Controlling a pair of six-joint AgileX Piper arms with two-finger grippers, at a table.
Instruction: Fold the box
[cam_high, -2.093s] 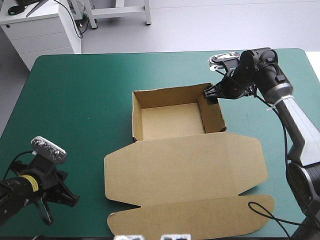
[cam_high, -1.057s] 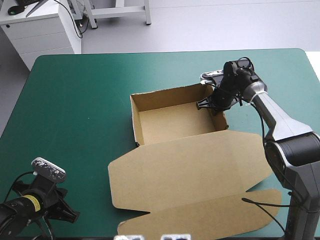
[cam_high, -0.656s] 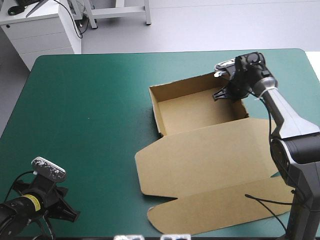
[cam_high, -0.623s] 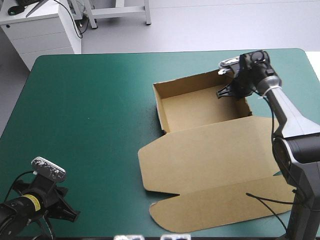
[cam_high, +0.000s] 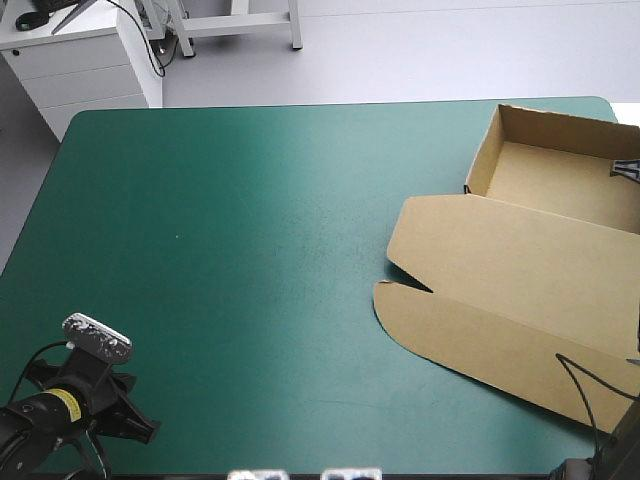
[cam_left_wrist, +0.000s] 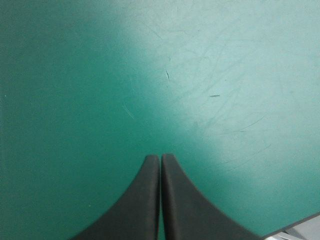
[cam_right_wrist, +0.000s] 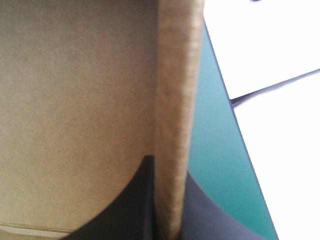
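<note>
Right claw (cam_right_wrist: 167, 172) pinching box (cam_high: 530, 255) wall | left claw (cam_left_wrist: 160, 159) pressed together | boxes: 1

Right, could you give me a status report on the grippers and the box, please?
Left gripper shut, over the teal-green table. Right gripper shut on the box wall. Open tray, lid flat, at table's right edge. No obstruction seen.
</note>
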